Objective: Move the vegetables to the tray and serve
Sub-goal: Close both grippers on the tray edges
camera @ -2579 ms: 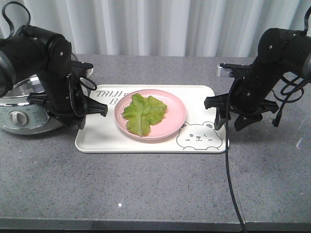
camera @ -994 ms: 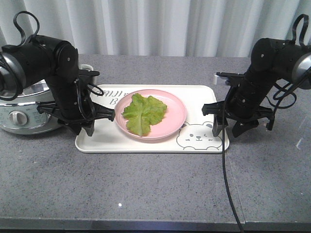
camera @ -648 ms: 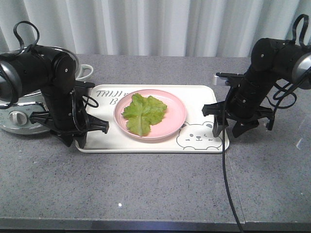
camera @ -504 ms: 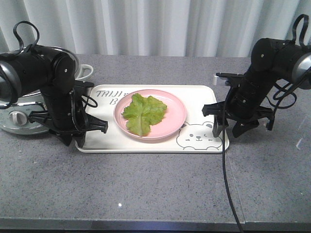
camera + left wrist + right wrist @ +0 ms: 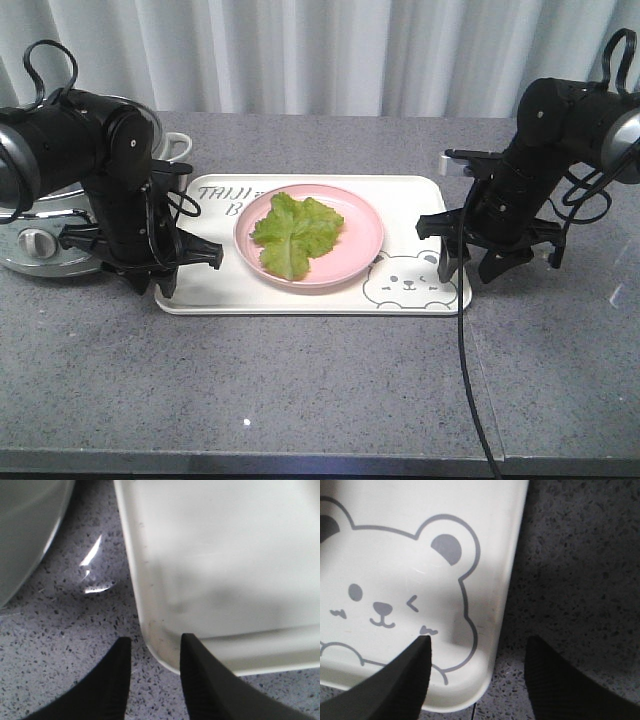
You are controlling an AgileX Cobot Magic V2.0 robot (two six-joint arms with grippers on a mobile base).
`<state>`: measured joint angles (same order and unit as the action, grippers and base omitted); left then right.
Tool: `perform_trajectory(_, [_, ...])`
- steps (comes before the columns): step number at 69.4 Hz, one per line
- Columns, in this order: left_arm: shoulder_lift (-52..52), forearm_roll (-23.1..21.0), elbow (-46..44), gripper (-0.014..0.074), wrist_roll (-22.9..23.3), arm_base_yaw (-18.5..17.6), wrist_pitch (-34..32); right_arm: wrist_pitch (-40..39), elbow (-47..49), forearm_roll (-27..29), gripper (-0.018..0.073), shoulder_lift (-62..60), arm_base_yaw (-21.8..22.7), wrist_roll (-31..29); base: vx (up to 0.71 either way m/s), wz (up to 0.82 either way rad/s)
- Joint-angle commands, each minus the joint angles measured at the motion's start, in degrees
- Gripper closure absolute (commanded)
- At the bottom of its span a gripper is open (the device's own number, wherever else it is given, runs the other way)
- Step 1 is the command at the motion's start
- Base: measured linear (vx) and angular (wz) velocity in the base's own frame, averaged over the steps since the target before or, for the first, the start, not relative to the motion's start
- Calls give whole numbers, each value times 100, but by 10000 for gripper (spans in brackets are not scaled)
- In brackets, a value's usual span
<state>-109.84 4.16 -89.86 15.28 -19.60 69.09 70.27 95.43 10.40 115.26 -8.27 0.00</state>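
The vegetables, one crinkled green lettuce leaf (image 5: pixel 293 232), lie on a round pink plate (image 5: pixel 360 235) that stands on the cream tray (image 5: pixel 300 298) with its bear face. My left gripper (image 5: pixel 166 278) is low at the tray's front-left corner. In the left wrist view it (image 5: pixel 154 642) is open, with the tray (image 5: pixel 225 555) rim between its fingers and a sliver of counter showing beside the outer finger. My right gripper (image 5: pixel 462 266) is at the tray's front-right corner. Its wrist view shows it (image 5: pixel 477 640) wide open astride the tray (image 5: pixel 395 545) rim.
A silver rice cooker (image 5: pixel 35 240) stands just left of my left arm, and its curved wall (image 5: pixel 25 535) shows close to the tray. The grey speckled counter (image 5: pixel 320 390) runs to a front edge. A black cable (image 5: pixel 465 360) hangs from the right arm.
My left gripper has moved out from over the tray's left part and down to its left rim. The right gripper dropped to the right rim early on and then held still.
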Motion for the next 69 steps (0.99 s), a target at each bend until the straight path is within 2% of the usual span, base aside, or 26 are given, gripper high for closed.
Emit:
perform_trajectory(1, [334, 32, -112, 351, 63, 7, -111, 7, 131, -46, 147, -318, 37, 0, 0, 0])
perform_trajectory(16, [334, 36, -106, 351, 58, 7, -89, 89, 131, -352, 147, -318, 37, 66, 0, 0])
perform_trajectory(58, [303, 38, -102, 351, 58, 7, -152, -8, 131, -193, 147, -252, 31, 137, 0, 0])
perform_trajectory(69, [102, 60, -102, 351, 58, 7, 61, -6, 131, -182, 147, -156, 26, 145, 0, 0])
